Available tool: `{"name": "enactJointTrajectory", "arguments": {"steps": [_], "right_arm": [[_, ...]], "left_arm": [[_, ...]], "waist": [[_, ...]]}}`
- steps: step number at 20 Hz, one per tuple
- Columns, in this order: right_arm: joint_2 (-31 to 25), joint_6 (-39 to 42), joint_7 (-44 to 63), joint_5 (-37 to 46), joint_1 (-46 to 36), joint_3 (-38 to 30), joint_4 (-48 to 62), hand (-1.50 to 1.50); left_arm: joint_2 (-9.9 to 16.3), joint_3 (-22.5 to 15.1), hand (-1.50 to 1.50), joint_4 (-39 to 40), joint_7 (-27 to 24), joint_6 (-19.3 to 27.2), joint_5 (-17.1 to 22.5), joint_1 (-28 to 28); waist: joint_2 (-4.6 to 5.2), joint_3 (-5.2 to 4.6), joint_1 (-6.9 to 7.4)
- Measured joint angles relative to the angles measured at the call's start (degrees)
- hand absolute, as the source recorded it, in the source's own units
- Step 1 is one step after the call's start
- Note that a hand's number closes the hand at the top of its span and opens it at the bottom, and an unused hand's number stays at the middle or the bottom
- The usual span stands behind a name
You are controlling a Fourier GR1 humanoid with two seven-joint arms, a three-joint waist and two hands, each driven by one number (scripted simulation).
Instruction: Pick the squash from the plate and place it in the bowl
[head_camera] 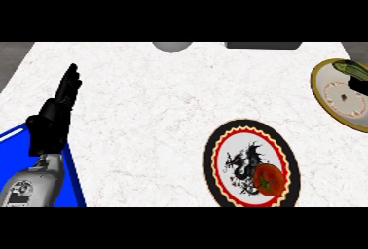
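A round orange-red tomato point(268, 179) lies on the lower right part of a plate point(223, 146) that has a black and red rim and a dragon picture. The bowl point(325, 99), olive-rimmed with a pale inside, sits at the far right, partly cut off by the view's edge. My left hand point(52, 121) rests open at the far left, pointing up, well away from both. A black shape point(357, 86) at the right edge lies over the bowl; it may be part of my right hand, but most of it is out of view.
A dark green patch point(353, 69) shows at the bowl's upper rim. A blue panel point(74, 180) runs beside my left forearm. A grey round object point(172, 45) and a dark block point(263, 45) stand at the counter's far edge. The marble counter point(158, 107) stretches between hand and plate.
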Motion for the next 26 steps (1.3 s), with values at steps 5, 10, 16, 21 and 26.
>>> {"name": "enactJointTrajectory", "arguments": {"steps": [5, 10, 16, 21, 26], "right_arm": [[-4.0, -5.2, -6.7, 1.2, -4.5, -2.8, 14.9, 1.5], [-6.1, -4.5, -11.3, -2.4, -7.2, -7.2, 24.8, -1.5], [-6.6, 1.3, -19.8, -8.1, -8.3, -11.9, 30.7, -1.5], [-7.7, 5.3, -27.2, -12.9, -9.6, -16.1, 32.6, -1.5], [-9.9, 7.9, -32.1, -17.0, -9.5, -20.3, 34.8, -1.5]], "left_arm": [[-0.1, 0.5, 0.0, 1.3, 0.2, -0.5, 0.4, -2.2], [0.0, 0.5, 0.0, 1.0, 0.0, -1.3, 0.8, -2.5], [-0.5, 0.4, 0.0, 1.8, -0.8, -1.1, 0.4, -2.8], [-0.6, 0.4, 0.0, 2.3, -0.1, -1.0, 0.2, -4.1], [-0.8, 0.5, 0.0, 2.0, 0.0, -1.1, 0.2, -3.5]], "waist": [[0.37, 0.07, 0.74], [0.74, 0.21, 1.49], [1.14, 0.39, 1.96], [1.09, 0.4, 1.76], [0.89, 0.32, 1.54]]}}
